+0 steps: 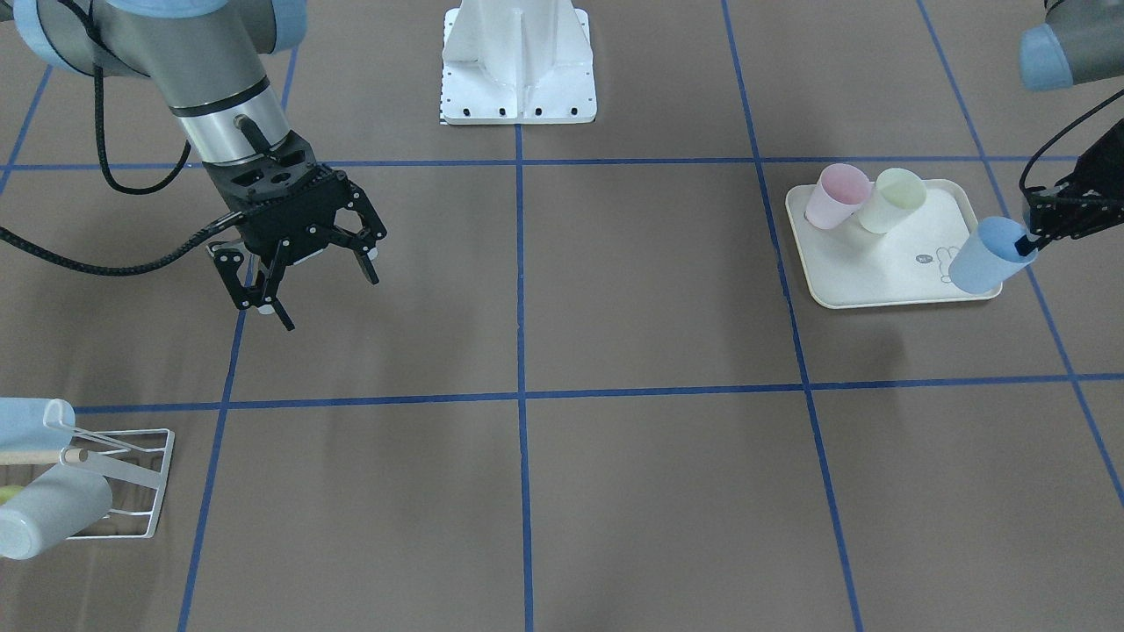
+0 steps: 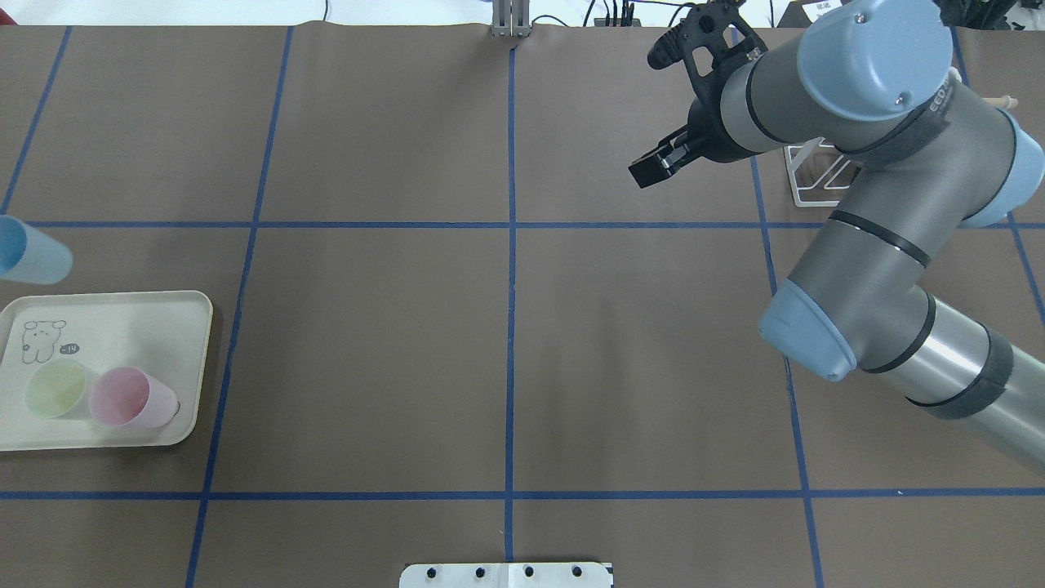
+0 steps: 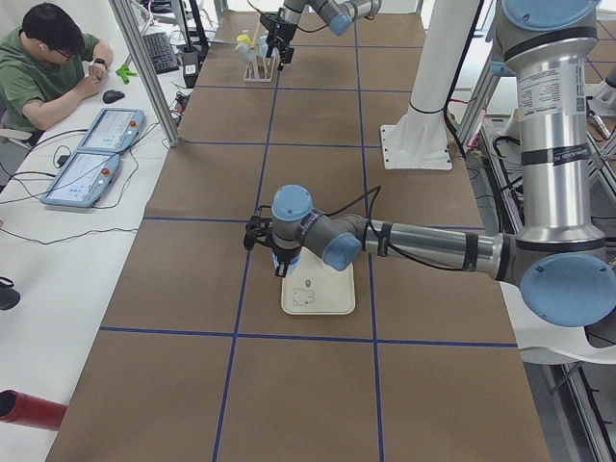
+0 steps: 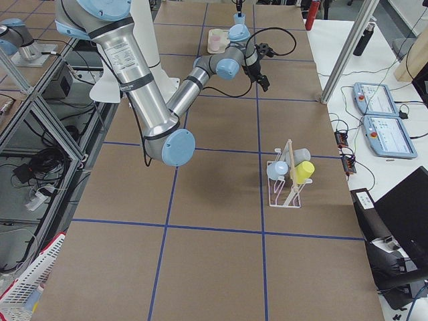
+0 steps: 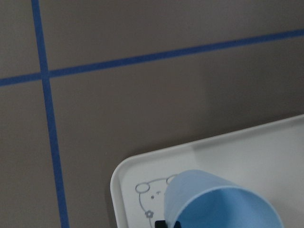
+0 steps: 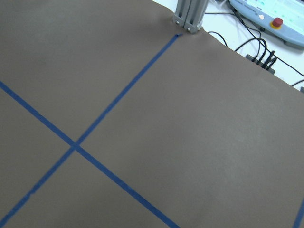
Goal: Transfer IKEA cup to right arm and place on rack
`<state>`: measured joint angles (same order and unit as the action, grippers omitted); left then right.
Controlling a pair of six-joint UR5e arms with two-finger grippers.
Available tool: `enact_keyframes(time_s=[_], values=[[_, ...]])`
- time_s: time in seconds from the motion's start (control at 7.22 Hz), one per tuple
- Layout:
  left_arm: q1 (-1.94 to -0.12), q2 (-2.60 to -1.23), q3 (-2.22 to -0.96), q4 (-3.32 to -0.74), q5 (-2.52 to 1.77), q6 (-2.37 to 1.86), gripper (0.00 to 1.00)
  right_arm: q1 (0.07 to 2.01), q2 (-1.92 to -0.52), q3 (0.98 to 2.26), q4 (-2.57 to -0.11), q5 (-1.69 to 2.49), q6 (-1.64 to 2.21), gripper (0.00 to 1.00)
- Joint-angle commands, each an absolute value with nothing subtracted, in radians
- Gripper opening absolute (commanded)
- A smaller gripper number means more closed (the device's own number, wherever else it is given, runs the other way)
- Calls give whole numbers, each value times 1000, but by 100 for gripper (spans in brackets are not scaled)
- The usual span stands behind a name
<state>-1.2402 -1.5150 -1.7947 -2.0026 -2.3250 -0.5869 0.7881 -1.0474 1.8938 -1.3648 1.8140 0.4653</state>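
Note:
The IKEA cup [image 1: 985, 259] is pale blue and hangs tilted over the corner of the cream tray [image 1: 878, 272]. My left gripper [image 1: 1024, 247] is shut on its rim, one finger inside the mouth. The left wrist view shows the cup [image 5: 223, 204] above the tray's bear drawing. The cup [image 2: 28, 253] sits at the left edge of the overhead view, where its gripper is out of frame. My right gripper [image 1: 303, 281] hangs open and empty over bare table, far from the cup. The white wire rack [image 1: 132, 483] with a wooden dowel stands at the table's right-arm end, holding several cups.
A pink cup [image 1: 834, 197] and a pale green cup [image 1: 892, 200] stand on the tray. The white robot base [image 1: 518, 66] sits at mid-table. In the exterior left view a person [image 3: 48, 63] sits at a side desk. Blue tape lines grid the brown table.

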Motion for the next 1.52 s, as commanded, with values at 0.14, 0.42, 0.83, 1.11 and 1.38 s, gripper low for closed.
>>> enact_keyframes(time_s=[0.14,0.42,0.83,1.11,1.38], values=[[-1243,-1733,-1801,-1963,-2527,-979,0,752,-1036,1846,-1052,1728,529,100],[-1244,-1819,-1819,-1974,-2643,-1182,0,706,-913,1788,-1025,1646,528,100],[-1244,-1971,-1856,-1979,-2747,-1536,0,594,-873,1769,-967,1405,457,100],[-1244,-2026,-1855,-1994,-2866,-1644,0,537,-874,1726,-776,1393,344,100],[-1241,-2077,-1853,-1994,-2888,-1692,0,503,-877,1674,-613,1391,308,99]])
